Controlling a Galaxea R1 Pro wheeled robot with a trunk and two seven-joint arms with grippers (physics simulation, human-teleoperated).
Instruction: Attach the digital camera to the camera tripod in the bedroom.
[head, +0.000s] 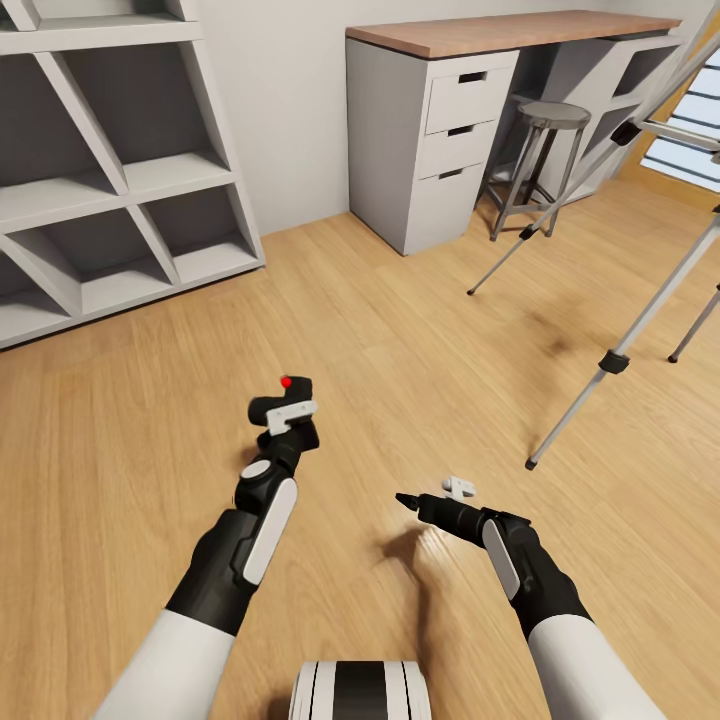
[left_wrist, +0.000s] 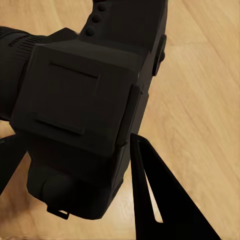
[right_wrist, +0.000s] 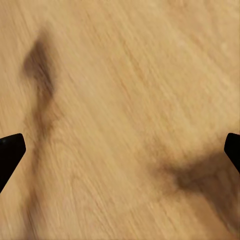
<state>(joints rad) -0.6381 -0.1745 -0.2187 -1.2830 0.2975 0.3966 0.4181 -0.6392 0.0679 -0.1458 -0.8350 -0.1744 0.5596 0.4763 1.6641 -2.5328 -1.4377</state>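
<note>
The digital camera (head: 283, 398), small and black with a red button on top, is held above the wood floor in my left gripper (head: 288, 415). In the left wrist view the camera body (left_wrist: 85, 100) sits between the dark fingers (left_wrist: 150, 190). The camera tripod (head: 612, 362) stands at the right, its silver legs spread on the floor and its head cut off by the picture's edge. My right gripper (head: 415, 502) hovers high over the floor, well short of the nearest tripod foot. In the right wrist view the right gripper (right_wrist: 122, 145) is open, with nothing but floor between its fingertips.
White cube shelves (head: 120, 180) line the left wall. A white desk with drawers and a wooden top (head: 450, 110) stands at the back, with a round grey metal stool (head: 548, 118) under it. A window (head: 690, 140) is at the far right.
</note>
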